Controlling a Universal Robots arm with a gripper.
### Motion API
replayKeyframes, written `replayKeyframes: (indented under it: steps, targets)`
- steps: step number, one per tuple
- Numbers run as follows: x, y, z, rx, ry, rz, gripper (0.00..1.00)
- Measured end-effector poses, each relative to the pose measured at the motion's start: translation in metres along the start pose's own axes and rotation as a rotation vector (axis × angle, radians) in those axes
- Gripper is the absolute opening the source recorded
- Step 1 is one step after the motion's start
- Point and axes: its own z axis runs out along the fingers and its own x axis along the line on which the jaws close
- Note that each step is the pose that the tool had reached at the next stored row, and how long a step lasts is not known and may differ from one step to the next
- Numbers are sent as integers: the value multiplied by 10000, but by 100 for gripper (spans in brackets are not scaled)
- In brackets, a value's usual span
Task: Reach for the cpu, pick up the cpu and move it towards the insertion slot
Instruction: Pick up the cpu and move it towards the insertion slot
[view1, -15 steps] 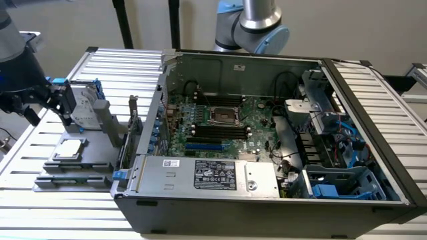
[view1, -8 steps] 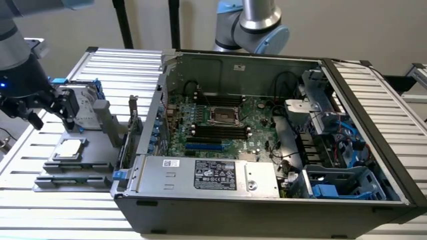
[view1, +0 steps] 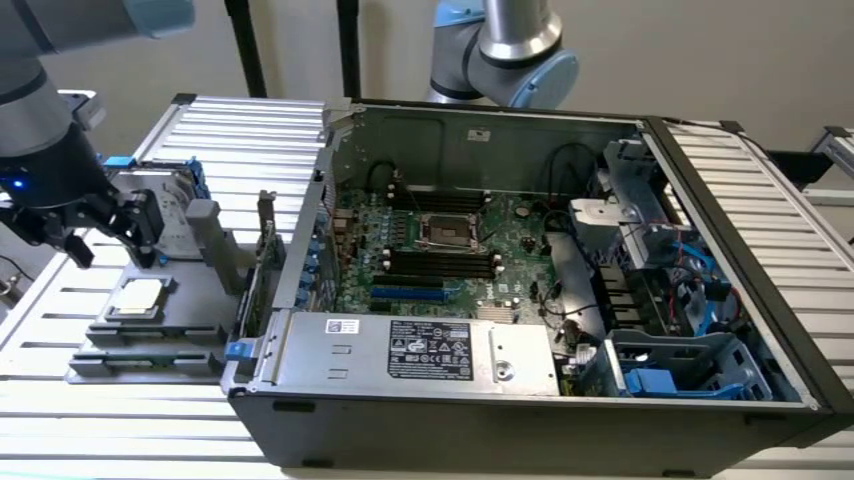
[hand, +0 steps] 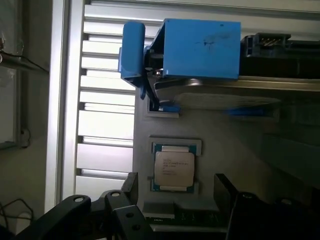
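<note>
Pincer (view1: 110, 240) spread wide, empty, hovering just above the cpu (view1: 138, 297), no contact. Wrist view puts the chip between the two fingers (hand: 131, 187), prob. lined up to grip its edges. Cpu lies flat in a grey holder (view1: 160, 335) on the slatted tabletop (view1: 240, 130), outside the PC case (view1: 534, 420). Insertion slot (view1: 447, 230) sits on the motherboard inside, well apart.

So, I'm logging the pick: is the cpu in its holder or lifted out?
In its holder: the cpu lies flat in the grey fixture's recess, and the open gripper hangs above it, empty.
</note>
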Motion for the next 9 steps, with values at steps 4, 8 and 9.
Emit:
replayKeyframes:
  steps: [4, 8, 9]
  targets:
    - [-3, -2, 63, 11, 1, 0, 71]
    - [-3, -3, 77, 32, 6, 0, 71]
    - [-3, -2, 77, 32, 7, 1, 71]
